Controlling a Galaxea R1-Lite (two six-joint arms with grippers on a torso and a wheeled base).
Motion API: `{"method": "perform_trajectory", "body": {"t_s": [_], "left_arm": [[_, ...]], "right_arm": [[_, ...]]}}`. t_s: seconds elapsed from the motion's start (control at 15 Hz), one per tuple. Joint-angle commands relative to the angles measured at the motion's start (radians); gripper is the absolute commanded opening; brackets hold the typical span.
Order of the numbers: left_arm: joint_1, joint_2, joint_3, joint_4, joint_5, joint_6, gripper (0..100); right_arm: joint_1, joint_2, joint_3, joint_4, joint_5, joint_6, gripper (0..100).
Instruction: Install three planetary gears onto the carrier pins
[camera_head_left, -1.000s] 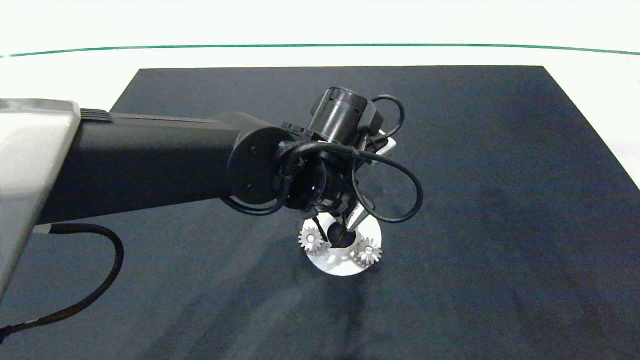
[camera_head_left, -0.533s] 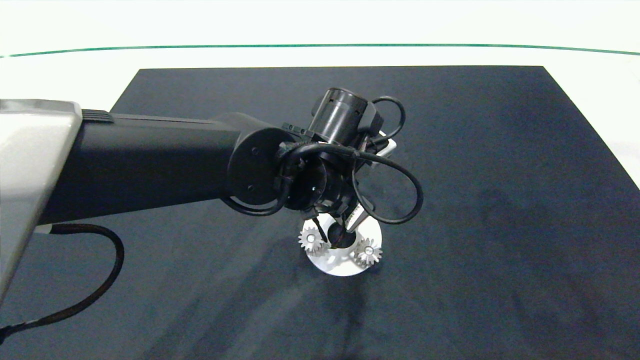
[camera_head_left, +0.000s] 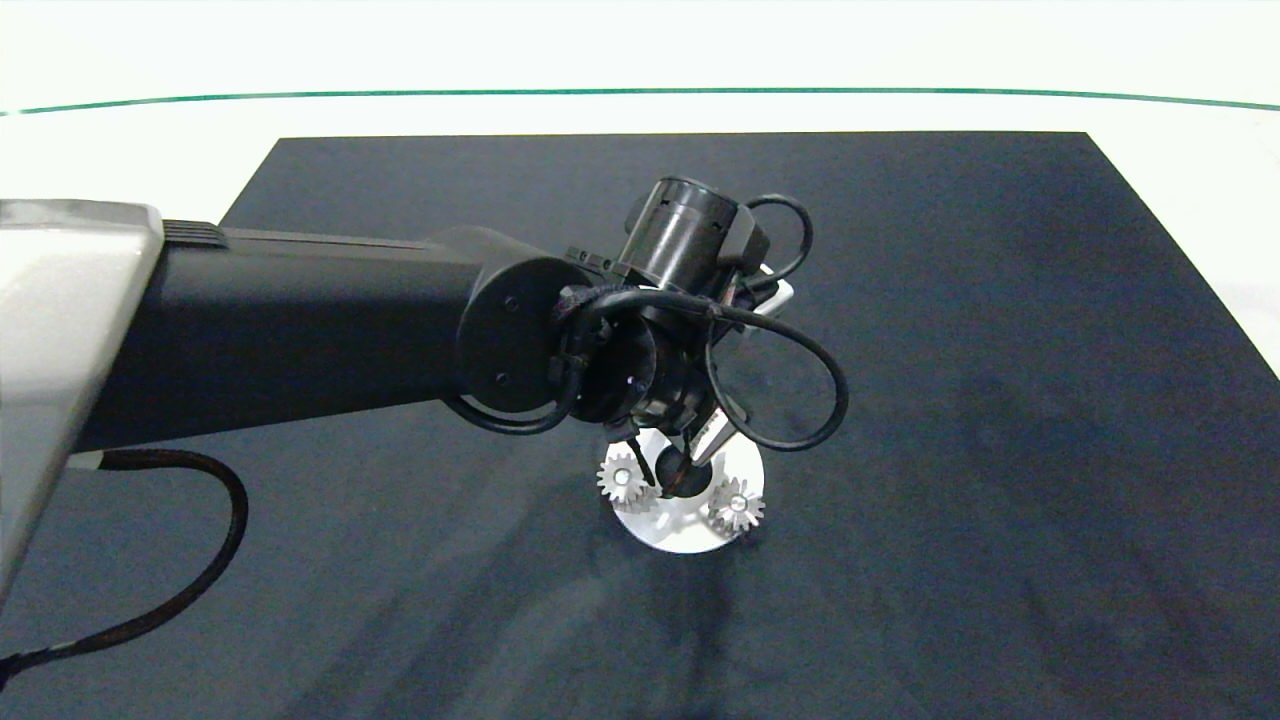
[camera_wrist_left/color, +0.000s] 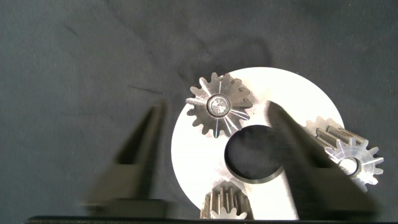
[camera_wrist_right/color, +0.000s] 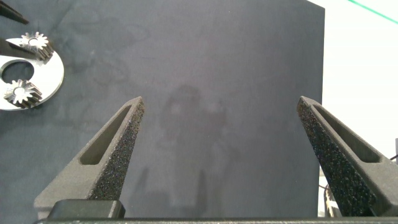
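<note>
Silvery planetary gears (camera_wrist_left/color: 218, 104) lie flat on the white disc (camera_wrist_left/color: 298, 102), axes upright, at twelve, four and eight o'clock. Left gripper (camera_wrist_left/color: 214, 140) hovers above, jaws spread wide, empty; right gripper (camera_wrist_right/color: 221, 134) likewise, well apart.

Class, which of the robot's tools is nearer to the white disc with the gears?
Left. The left tool hangs open directly over the white disc; the right tool, also open, sits off to the side over bare mat.
</note>
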Motion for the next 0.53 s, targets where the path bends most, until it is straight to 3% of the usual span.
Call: {"method": "perform_trajectory", "body": {"t_s": [0.07, 0.27, 0.4, 0.53], "left_arm": [[0.013, -0.02, 0.015, 0.005, 0.006, -0.005, 100], [0.08, -0.19, 0.136, 0.007, 0.007, -0.018, 100], [0.174, -0.371, 0.276, 0.007, 0.007, -0.04, 100], [0.289, -0.523, 0.382, 0.007, 0.007, -0.04, 100]], "right_arm": [[0.002, -0.001, 0.0, 0.001, -0.002, -0.002, 100], [0.002, -0.002, 0.003, 0.001, -0.002, -0.002, 100], [0.002, -0.008, 0.003, 0.001, -0.002, -0.002, 100], [0.0, -0.012, 0.004, 0.001, -0.003, -0.002, 100]]}}
